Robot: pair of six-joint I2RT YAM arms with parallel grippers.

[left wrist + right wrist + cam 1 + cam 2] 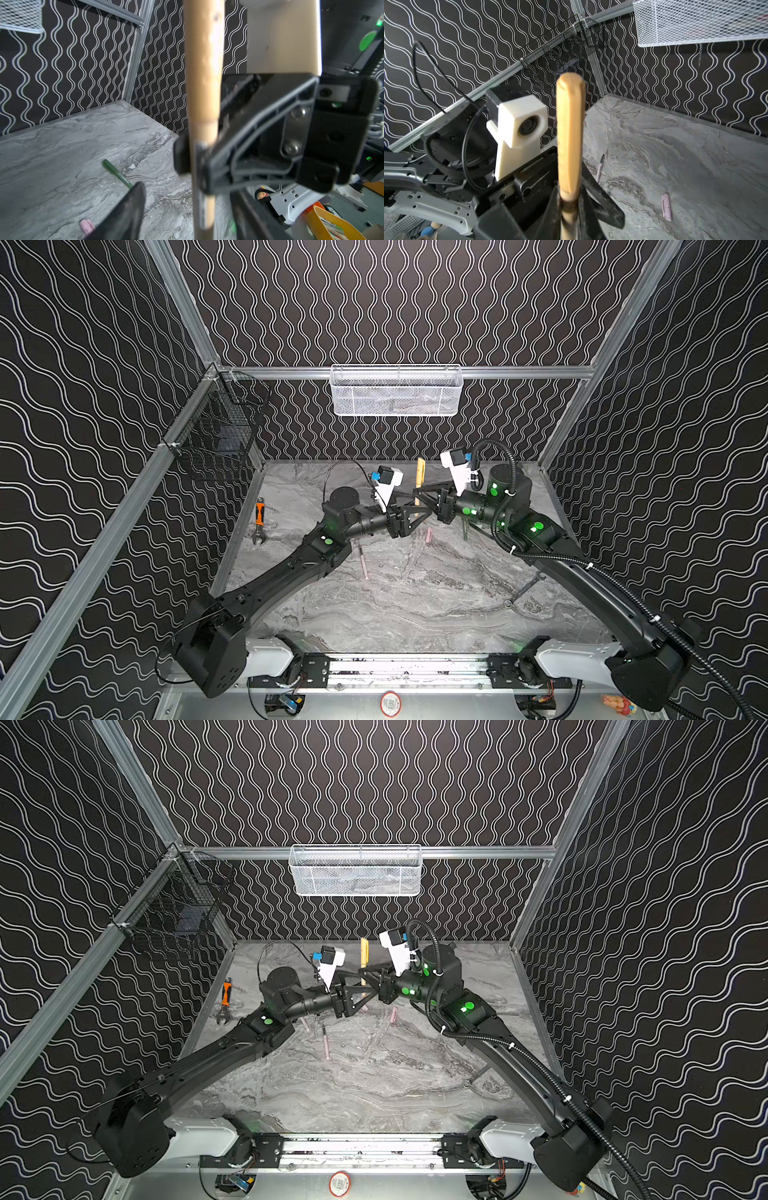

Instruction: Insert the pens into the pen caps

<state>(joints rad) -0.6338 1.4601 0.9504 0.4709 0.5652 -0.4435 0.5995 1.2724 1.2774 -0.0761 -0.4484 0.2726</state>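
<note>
right pincer [417,492] clenched on gold pen [420,475] just under its cap [570,124], holding it upright above the table [415,605]. left pincer [419,519] spread open around the lower end, not gripping. cap looks seated, so one grip likely suffices. pink pen [363,562], pink cap [428,534], green pen [117,173] lie loose on table, not yet joined.

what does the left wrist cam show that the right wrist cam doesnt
Only the left wrist view: the dark green pen lying on the table.

Only the right wrist view: a pale pink pen on the table, the black wire basket in the corner, and the left wrist camera.

Both: the gold-tan pen close up with the right gripper shut on it, the marble table, and the white mesh basket.
</note>
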